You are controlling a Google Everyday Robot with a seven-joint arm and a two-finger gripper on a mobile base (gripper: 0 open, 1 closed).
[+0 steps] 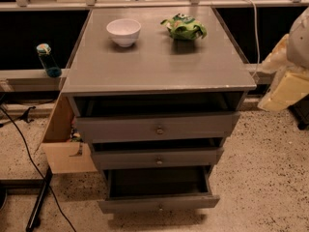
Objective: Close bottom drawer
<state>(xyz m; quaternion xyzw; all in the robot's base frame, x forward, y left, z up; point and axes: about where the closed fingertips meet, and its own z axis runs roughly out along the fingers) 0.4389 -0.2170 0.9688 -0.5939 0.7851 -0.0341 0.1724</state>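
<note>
Overall, camera view: looks down at a slant on the front and top of a grey cabinet [159,64].
Cabinet: boxy, matt grey wood with a flat square top, its front edge slightly chipped; three drawers are stacked below.
Bottom drawer [183,203]: lowest of the three, pulled out farthest, with a slim grey front panel and a dark rectangular interior open to view.
Knob [160,208]: small, round, metal, at the middle of that front panel.
Middle drawer [157,157]: out a little, with a dark slit above its panel.
Top drawer [157,126]: tallest front, also partly out, dark inside.
Gripper [286,83]: a pale cream, blurred shape at the right edge, beside the cabinet's top corner and well apart from the bottom drawer; how far open it is cannot be told, and it touches nothing that I can see.
On top: a round white bowl [124,31] at rear left; a crumpled green bag [183,27] at rear right, apart from the bowl.
Left side: an open cardboard box [65,151] against the cabinet, holding small coloured things too small to tell; a blue bottle [48,60] on a ledge; a black cable [29,151] across the floor.
Floor [260,178]: pale, speckled stone.
</note>
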